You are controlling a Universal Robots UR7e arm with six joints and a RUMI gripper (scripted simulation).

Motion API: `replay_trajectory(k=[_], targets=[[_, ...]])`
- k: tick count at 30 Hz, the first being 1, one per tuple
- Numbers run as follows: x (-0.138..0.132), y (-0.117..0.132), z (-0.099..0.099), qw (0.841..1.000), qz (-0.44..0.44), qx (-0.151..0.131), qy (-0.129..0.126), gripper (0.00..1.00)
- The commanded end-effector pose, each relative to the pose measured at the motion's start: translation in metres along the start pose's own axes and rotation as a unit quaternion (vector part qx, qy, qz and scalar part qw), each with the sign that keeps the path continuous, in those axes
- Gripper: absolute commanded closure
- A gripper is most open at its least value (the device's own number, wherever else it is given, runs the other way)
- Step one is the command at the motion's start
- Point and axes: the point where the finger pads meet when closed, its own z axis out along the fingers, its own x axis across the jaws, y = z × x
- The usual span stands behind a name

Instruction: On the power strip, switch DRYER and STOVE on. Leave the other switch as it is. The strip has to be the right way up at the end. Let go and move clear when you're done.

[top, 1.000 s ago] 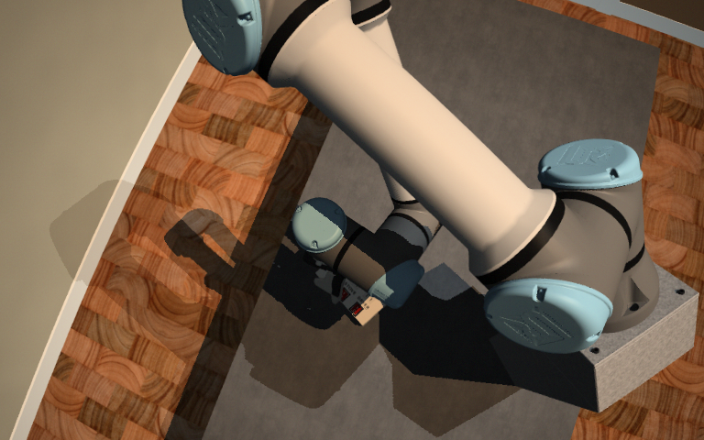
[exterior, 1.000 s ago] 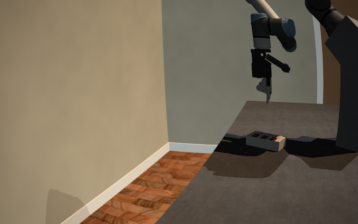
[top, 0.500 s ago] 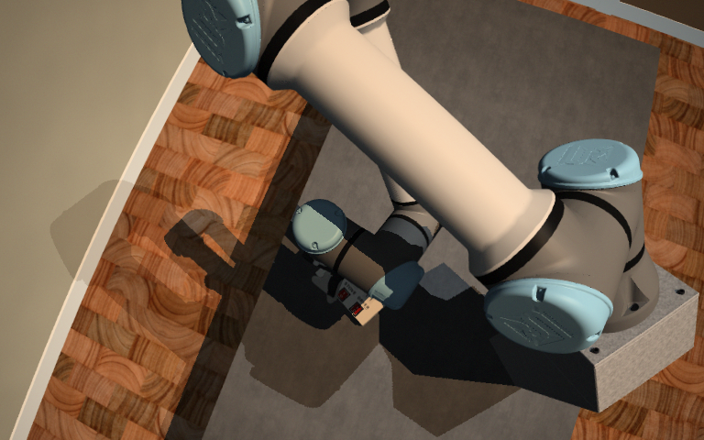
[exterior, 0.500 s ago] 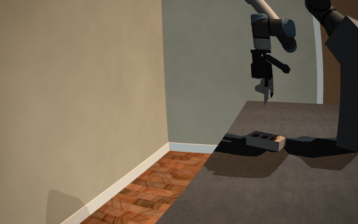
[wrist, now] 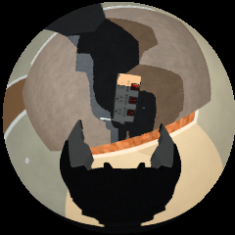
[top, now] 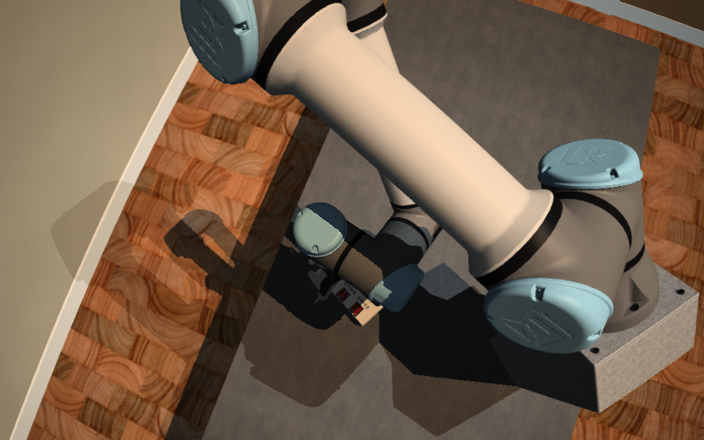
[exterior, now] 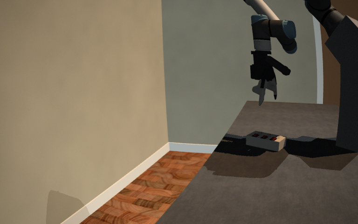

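The power strip [exterior: 265,141] [top: 360,305] [wrist: 127,100] is a small beige-grey box lying right way up on the grey table top, mostly in the arm's shadow. Three red rocker switches [exterior: 264,136] [wrist: 132,100] sit in a row on its top face; their labels are too small to read. In the top view the wrist covers part of the strip. My gripper [exterior: 267,101] [wrist: 121,122] hangs well above the strip, fingers pointing down. It is open and empty.
The grey table top [exterior: 264,190] [top: 519,77] ends at an edge left of the strip, with wooden floor [exterior: 158,190] [top: 170,207] below. The arm's base block [top: 648,342] stands at the right. Walls [exterior: 79,92] lie beyond the floor.
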Motion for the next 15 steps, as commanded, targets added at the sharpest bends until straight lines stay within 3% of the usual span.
replay_trajectory(k=[1,8,15], targets=[[0.003,-0.001,0.002,0.998,0.058,0.000,-0.001,0.00],[0.008,-0.002,0.005,0.990,0.138,0.000,-0.001,0.00],[0.014,-0.002,0.010,0.965,0.262,0.000,-0.001,0.00]])
